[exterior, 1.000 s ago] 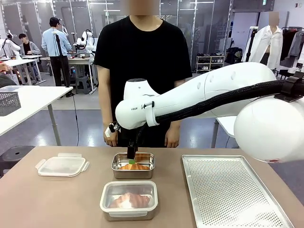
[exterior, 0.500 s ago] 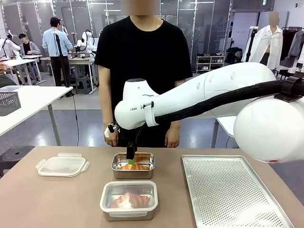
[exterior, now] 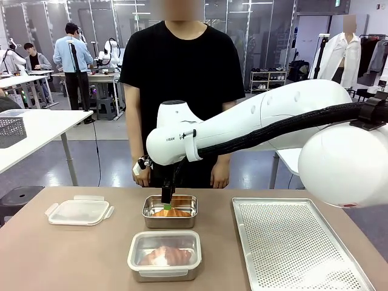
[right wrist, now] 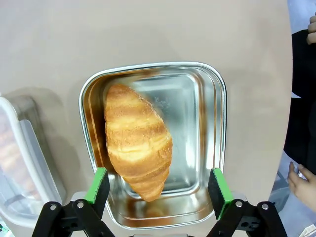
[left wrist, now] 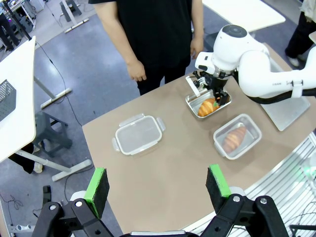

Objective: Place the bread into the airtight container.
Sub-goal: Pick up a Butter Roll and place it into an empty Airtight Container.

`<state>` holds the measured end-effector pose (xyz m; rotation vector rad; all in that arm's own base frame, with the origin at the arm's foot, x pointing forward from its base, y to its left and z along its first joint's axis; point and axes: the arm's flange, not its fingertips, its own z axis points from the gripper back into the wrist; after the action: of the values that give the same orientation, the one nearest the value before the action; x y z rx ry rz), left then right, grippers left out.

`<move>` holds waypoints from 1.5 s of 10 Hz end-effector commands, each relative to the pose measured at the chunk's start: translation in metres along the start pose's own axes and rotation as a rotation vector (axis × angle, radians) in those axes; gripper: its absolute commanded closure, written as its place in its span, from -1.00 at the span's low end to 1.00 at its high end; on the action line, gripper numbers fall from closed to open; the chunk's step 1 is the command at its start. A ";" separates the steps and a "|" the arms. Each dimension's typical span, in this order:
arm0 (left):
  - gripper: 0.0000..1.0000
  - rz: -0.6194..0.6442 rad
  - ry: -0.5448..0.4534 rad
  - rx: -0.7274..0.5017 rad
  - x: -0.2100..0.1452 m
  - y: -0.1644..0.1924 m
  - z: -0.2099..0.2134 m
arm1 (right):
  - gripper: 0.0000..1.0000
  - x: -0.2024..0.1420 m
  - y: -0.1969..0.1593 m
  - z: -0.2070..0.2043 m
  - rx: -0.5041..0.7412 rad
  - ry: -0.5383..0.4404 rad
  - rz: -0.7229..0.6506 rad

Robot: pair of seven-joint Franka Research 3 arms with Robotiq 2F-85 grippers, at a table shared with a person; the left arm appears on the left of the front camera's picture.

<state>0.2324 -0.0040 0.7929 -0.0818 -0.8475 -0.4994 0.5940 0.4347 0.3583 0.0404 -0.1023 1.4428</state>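
A golden croissant, the bread (right wrist: 137, 140), lies slantwise in an open steel airtight container (right wrist: 218, 103). In the front view this container (exterior: 148, 218) sits mid-table with the bread (exterior: 174, 213) inside. My right gripper (right wrist: 158, 187) hovers just above it, open, its green pads on either side of the bread's near end and holding nothing. From the front, the right gripper (exterior: 167, 204) hangs over the container's middle. My left gripper (left wrist: 157, 185) is open and empty, high above the table's near edge.
A second steel container (exterior: 164, 254) with a clear lid and a croissant inside stands nearer me. A loose clear lid (exterior: 79, 212) lies at the left. A perforated metal tray (exterior: 297, 242) covers the right side. A person (exterior: 182, 91) stands at the far edge, hands down.
The right arm has held still. The bread and both containers have not moved.
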 end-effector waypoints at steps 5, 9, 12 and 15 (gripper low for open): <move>-1.00 -0.002 0.000 0.003 0.001 0.000 0.001 | -1.00 -0.058 0.000 0.081 -0.001 -0.085 -0.109; -1.00 -0.002 0.000 0.003 0.001 0.000 0.001 | -1.00 -0.188 0.028 0.190 -0.035 -0.202 -0.427; -1.00 -0.002 0.000 0.003 0.001 0.000 0.001 | -1.00 -0.250 0.091 0.250 -0.164 -0.186 -0.614; -1.00 -0.002 0.000 0.003 0.001 0.000 0.001 | -1.00 -0.308 0.137 0.320 -0.226 -0.115 -0.749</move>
<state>0.2324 -0.0038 0.7930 -0.0821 -0.8478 -0.4991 0.4192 0.1278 0.6313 0.0219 -0.3393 0.7260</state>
